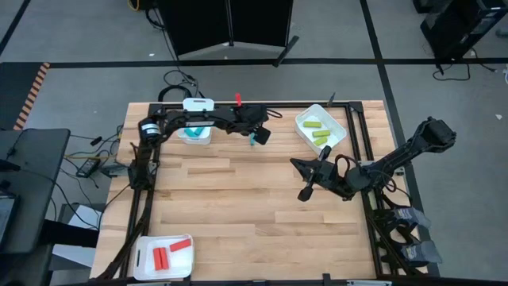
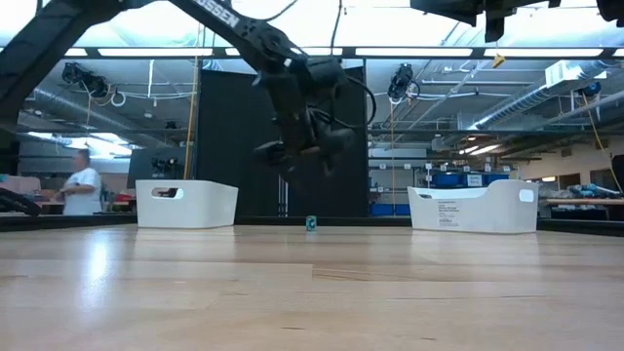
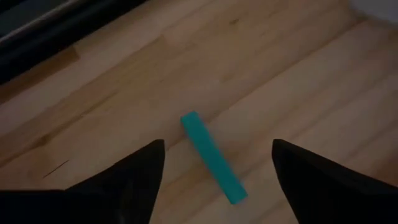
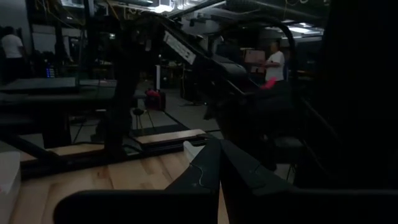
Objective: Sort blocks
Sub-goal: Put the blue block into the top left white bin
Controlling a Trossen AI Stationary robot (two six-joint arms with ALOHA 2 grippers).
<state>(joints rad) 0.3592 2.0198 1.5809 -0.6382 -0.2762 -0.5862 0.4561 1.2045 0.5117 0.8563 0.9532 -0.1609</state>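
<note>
A single teal-blue block lies flat on the wood near the table's far edge; it shows as a small stub in the low view. My left gripper hangs open above it, one finger on either side, clear of the block. My right gripper waits shut over the table's right half. More teal blocks lie in the far-left white tray, yellow-green blocks in the far-right tray, and red blocks in the near-left tray.
The left arm stretches along the far edge over the far-left tray. Black frame rails run beside the far-right tray. Bare wood fills the table's middle and near side. A person stands in the room beyond.
</note>
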